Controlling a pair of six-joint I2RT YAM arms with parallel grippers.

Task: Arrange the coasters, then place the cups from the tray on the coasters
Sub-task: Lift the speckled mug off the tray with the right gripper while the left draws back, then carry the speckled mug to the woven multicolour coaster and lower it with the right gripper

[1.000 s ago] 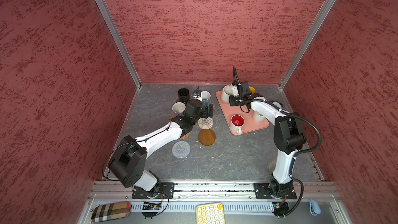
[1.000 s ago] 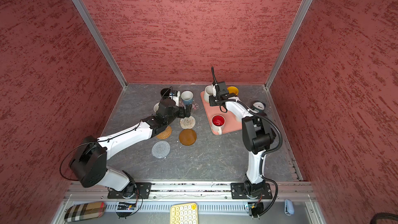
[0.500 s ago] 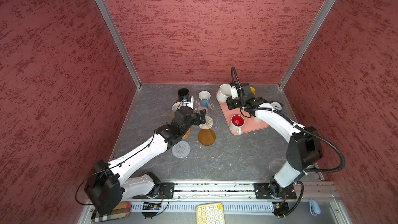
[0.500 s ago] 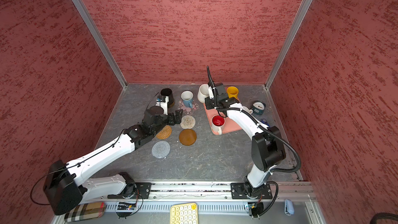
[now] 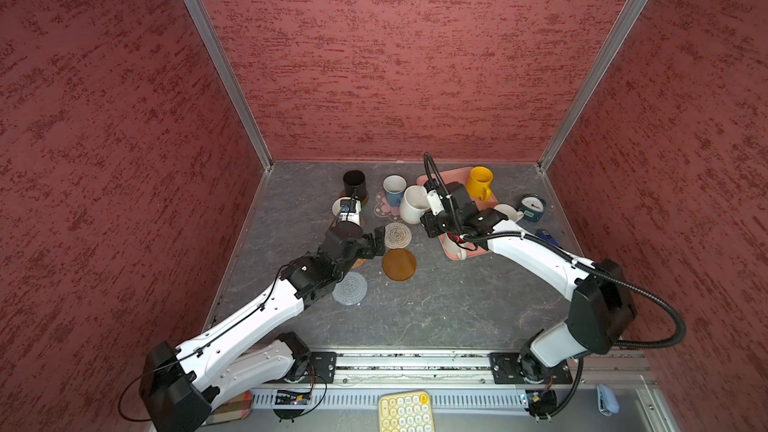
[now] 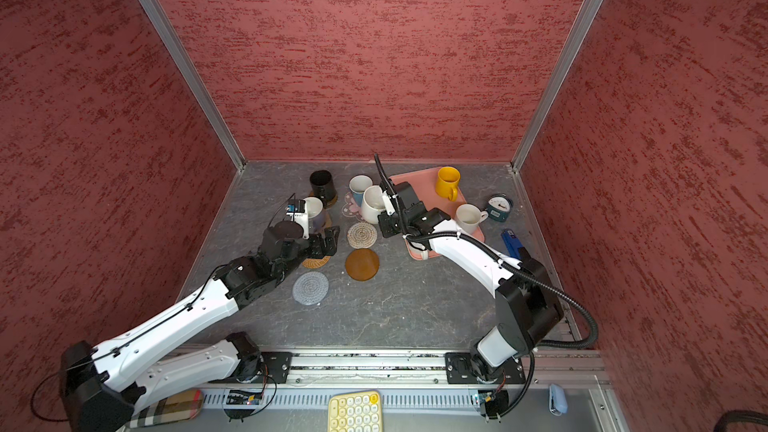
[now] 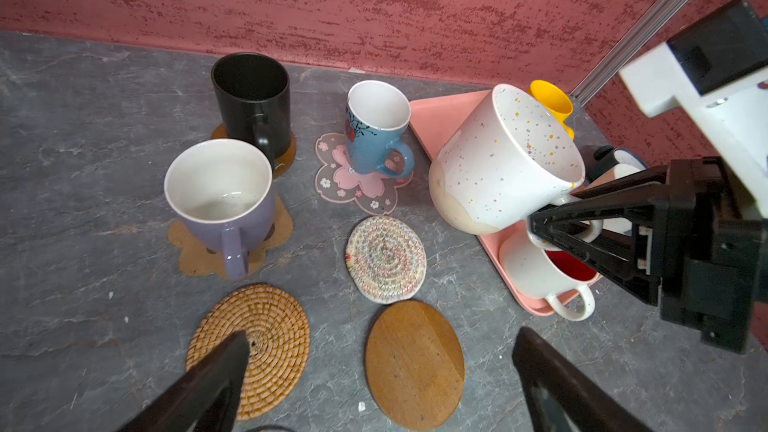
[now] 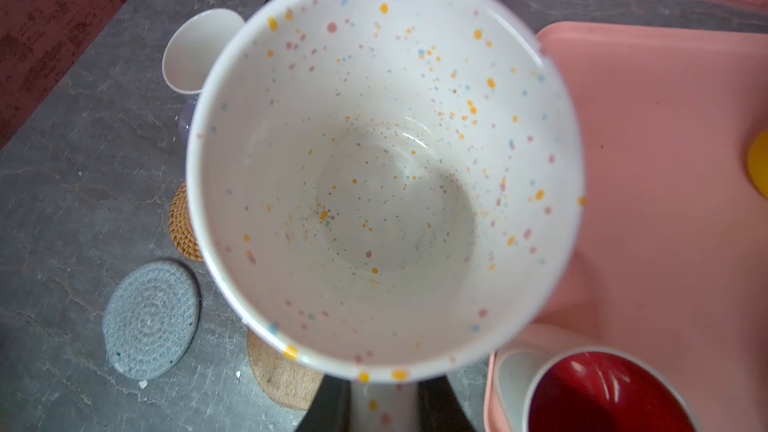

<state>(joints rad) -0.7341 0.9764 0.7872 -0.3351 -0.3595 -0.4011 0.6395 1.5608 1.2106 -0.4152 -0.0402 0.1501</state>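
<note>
The right end effector (image 7: pixel 557 222) pinches the handle of the speckled white cup (image 7: pixel 503 160). It holds the cup tilted in the air over the left edge of the pink tray (image 8: pixel 665 160), toward the far edge of the worktop (image 5: pixel 436 305). The left end effector (image 7: pixel 380 336) hangs spread wide and empty above the brown round coaster (image 7: pixel 415 363) and the rattan coaster (image 7: pixel 257 338).
</note>
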